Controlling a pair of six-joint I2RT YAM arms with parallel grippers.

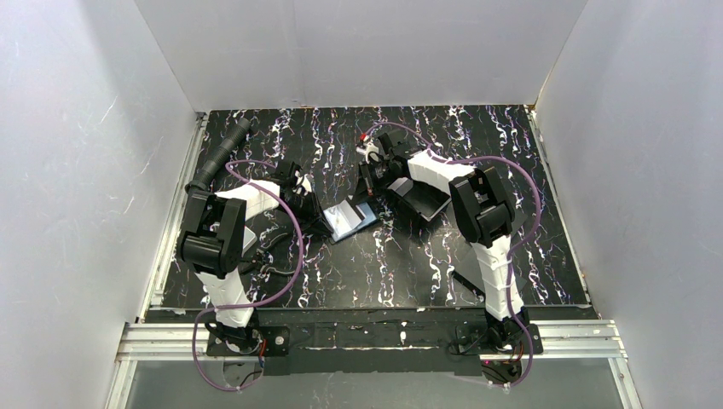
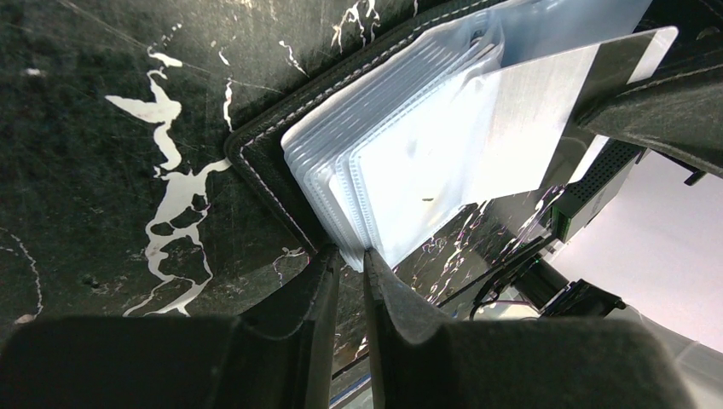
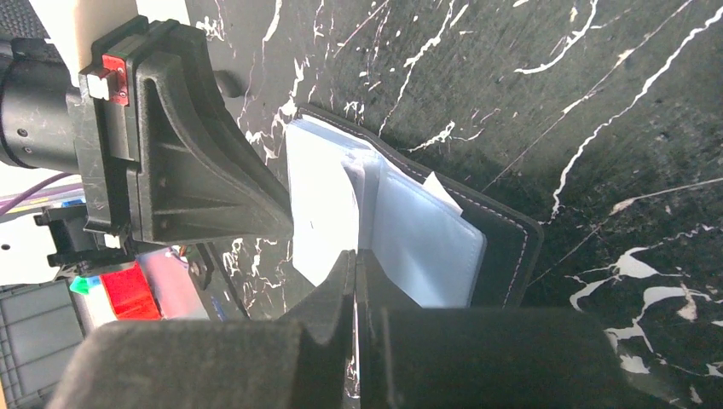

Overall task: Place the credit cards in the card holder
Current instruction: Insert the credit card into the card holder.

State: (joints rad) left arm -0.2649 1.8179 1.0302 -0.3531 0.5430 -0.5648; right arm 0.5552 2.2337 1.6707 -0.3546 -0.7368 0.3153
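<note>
Closest to me on the marbled table [image 1: 384, 264], the left gripper [image 2: 349, 260] sits at the near-left corner of the card holder [image 2: 384, 170]. Its fingers are drawn in to a thin slit, and the corner of the clear sleeves runs into that slit, so I read it as pinching the sleeve stack there.

The card holder lies flat and folded open between my two grippers. Its cover is black and leather-like, with pale stitching along a rounded edge. Inside is a fanned stack of clear plastic sleeves that look pale blue-grey against the dark table. From the right wrist camera I see the sleeves parted like pages, one leaf lifted to the left and the rest lying flat on the cover.

Past the holder's far-right edge, the right gripper [image 3: 356, 273] is closed hard on a credit card [image 2: 546, 119]. The card is pale grey with a dark stripe near its gripped end. It is tilted down towards the holder, with its free end over the top sleeve; I cannot tell whether it has entered a pocket.

Further right of the holder, just beside it, sits a black rimmed tray [image 1: 419, 203].
</note>
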